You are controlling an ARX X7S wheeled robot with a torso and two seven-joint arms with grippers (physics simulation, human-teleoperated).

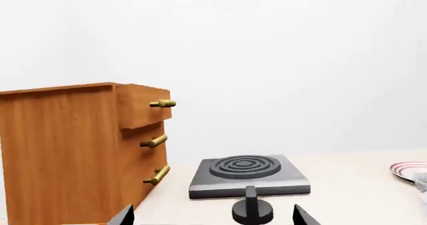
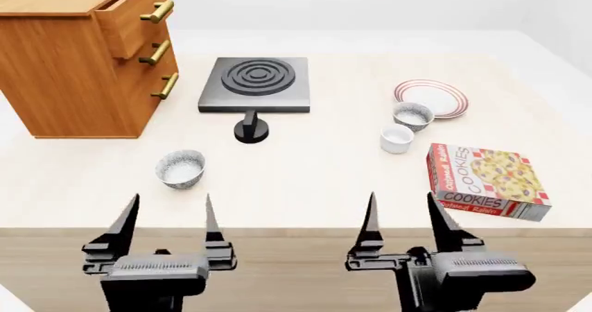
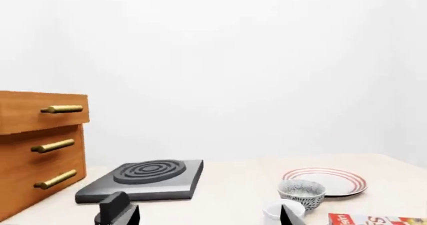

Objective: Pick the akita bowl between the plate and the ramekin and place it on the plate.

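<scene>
Pale, matte cream covers the desk in the head view, with a wood-grain band along its near edge. We see the akita bowl, small, round and deep, grey-speckled outside and whitish within, sitting between the plate and the ramekin; it touches or just overlaps the plate's near rim and stands just apart from the ramekin. The plate is flat and white with thin red rings, the ramekin plain white and straight-sided. A cookie box lies flat near the right edge. A second speckled bowl stands alone, with bare desk all around it. Farther back sit a dark square burner with concentric ridges, a black knob in front of it, and a wooden drawer cabinet with brass handles, its top drawer pulled out a little. Both end effectors hang over the near edge: the left end effector and the right end effector each have their pointed black fingers spread wide and hold nothing.

From the left wrist view we see the cabinet, the burner, the knob and a sliver of the plate at the frame's border.

From the right wrist view the akita bowl stands in front of the plate, with the ramekin nearer the camera, the burner and cabinet beyond open desk.
</scene>
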